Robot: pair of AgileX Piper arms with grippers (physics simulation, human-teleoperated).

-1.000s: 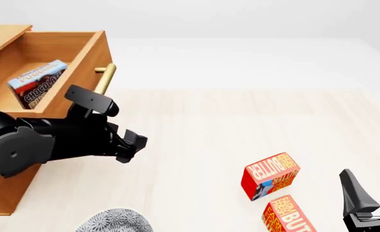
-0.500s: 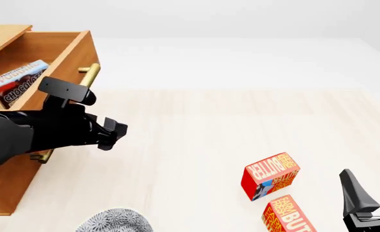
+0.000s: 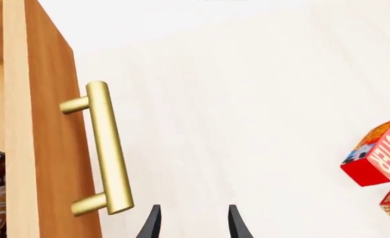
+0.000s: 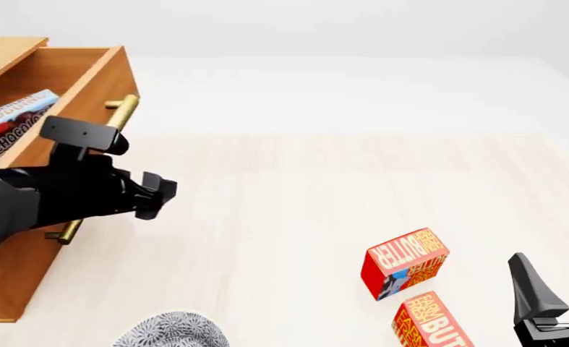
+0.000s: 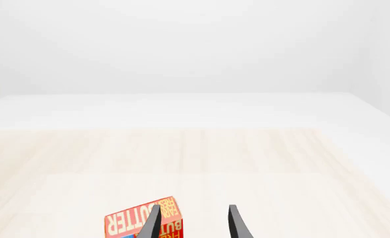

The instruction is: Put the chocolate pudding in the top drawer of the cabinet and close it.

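Chocolate pudding (image 4: 16, 120) inside top drawer (image 4: 91, 94), apparently just behind empty left hand (image 4: 157, 194), fingers apart.

Chocolate pudding (image 4: 14, 119) flat inside open top drawer (image 4: 91, 94) of cabinet (image 4: 0, 282).

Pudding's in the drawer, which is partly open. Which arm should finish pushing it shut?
Left. Its end effector sits beside the orange-brown wooden top drawer's brass bar handle; the right end effector is far off, near the red butter boxes.
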